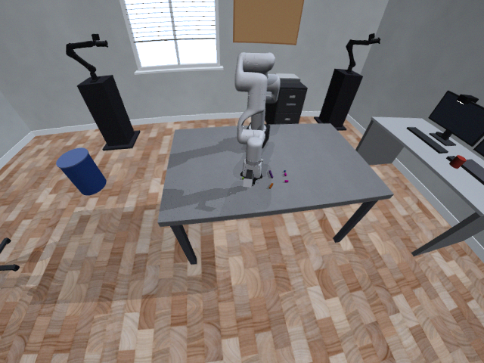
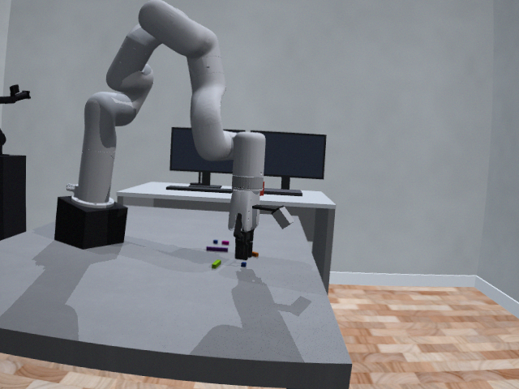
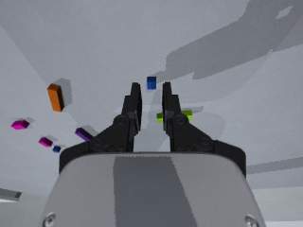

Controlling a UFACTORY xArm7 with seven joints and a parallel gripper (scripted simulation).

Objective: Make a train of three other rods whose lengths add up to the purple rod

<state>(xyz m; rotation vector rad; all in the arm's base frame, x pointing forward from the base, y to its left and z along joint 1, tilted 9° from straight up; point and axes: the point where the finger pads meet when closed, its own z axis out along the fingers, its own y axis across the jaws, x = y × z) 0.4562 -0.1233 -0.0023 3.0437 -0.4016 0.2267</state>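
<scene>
My gripper (image 2: 242,253) (image 3: 151,93) hangs low over the table, fingers pointing down, narrowly open with nothing between them. A blue rod (image 3: 151,82) lies just beyond the fingertips; it also shows in the exterior view (image 2: 243,264). A lime rod lies beside the right finger, partly hidden by it (image 2: 216,263). An orange rod (image 3: 56,96) (image 2: 255,254) lies to the other side. The purple rod (image 3: 83,134) (image 2: 216,249) lies further off. Two magenta rods (image 3: 20,124) (image 3: 45,141) and a second blue rod (image 3: 57,148) lie beyond it.
The arm's black base (image 2: 90,226) stands at the table's far side. The table's edge (image 2: 318,267) runs well clear of the orange rod. A desk with monitors (image 2: 251,156) stands beyond the table.
</scene>
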